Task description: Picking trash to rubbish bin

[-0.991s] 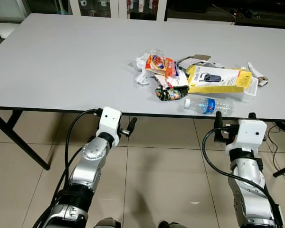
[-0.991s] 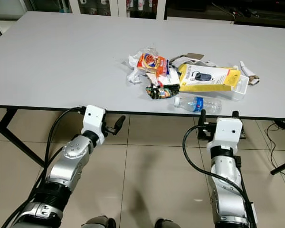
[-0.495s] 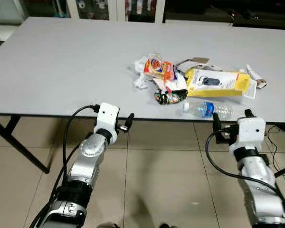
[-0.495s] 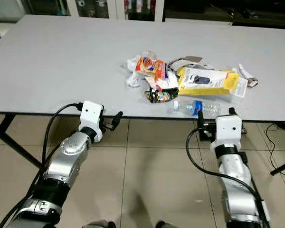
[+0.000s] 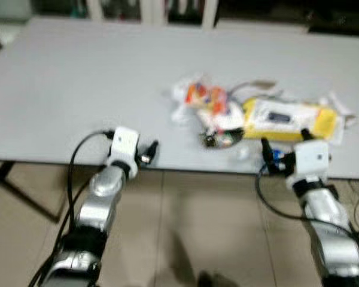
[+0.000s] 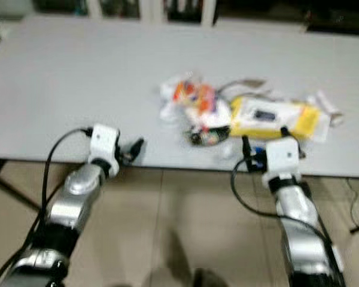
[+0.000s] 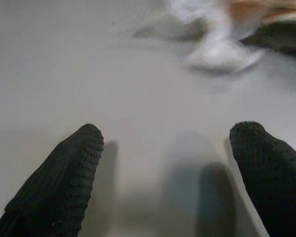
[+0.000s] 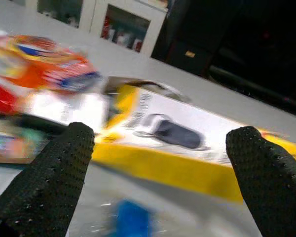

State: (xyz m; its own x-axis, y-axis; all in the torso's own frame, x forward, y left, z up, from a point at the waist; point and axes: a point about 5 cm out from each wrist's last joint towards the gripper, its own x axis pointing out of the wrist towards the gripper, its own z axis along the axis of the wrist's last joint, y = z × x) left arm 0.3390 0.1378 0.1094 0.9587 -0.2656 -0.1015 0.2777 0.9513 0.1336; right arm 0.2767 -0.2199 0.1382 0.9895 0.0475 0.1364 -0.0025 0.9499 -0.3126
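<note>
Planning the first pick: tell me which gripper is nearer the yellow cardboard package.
Right. The right gripper is open just in front of the yellow cardboard package; the left gripper is open at the table edge, well off to its left.

You have one grey table (image 5: pixel 60 89) before you, with one pile of trash on it. In that pile you can count one yellow box (image 5: pixel 290 118), one orange snack wrapper (image 5: pixel 206 95), one dark patterned wrapper (image 5: pixel 221 139), one plastic bottle with a blue label (image 8: pixel 130 219) and some white scraps too blurred to count. Two pincers: left pincer (image 5: pixel 148 152), right pincer (image 5: pixel 284 143).
</note>
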